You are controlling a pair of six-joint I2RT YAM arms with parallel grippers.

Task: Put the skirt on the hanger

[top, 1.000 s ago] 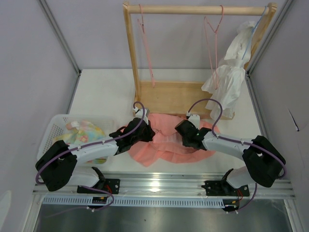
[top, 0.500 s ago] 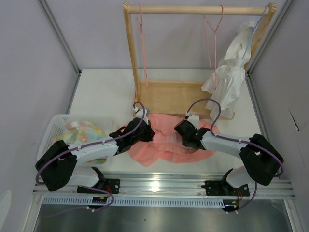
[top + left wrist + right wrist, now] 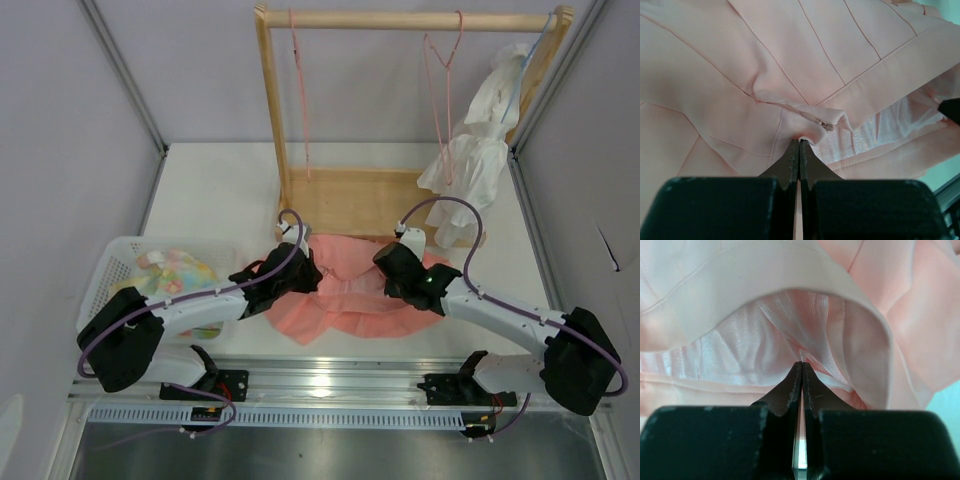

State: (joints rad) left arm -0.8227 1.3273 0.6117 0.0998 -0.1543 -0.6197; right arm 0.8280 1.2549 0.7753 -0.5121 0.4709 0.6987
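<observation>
The salmon-pink pleated skirt (image 3: 345,297) lies crumpled on the white table, in front of the wooden rack. My left gripper (image 3: 305,268) is shut on the skirt's (image 3: 790,65) waist edge, right by the zipper pull (image 3: 829,126). My right gripper (image 3: 386,263) is shut on a fold of the skirt's (image 3: 765,280) waistband and shiny lining (image 3: 755,345). Two thin pink wire hangers hang from the rack's bar: one hanger (image 3: 298,90) at the left and one hanger (image 3: 441,70) at the right. Both are bare.
The wooden rack (image 3: 268,120) stands on a wooden base (image 3: 350,200) behind the skirt. A white garment (image 3: 470,170) on a pale blue hanger hangs at its right end. A white basket (image 3: 115,265) with a pastel patterned cloth (image 3: 180,272) sits at the left.
My right gripper has shut on the skirt's fabric, and the right arm has swung out to the right with its wrist slightly farther back. The left arm has not moved.
</observation>
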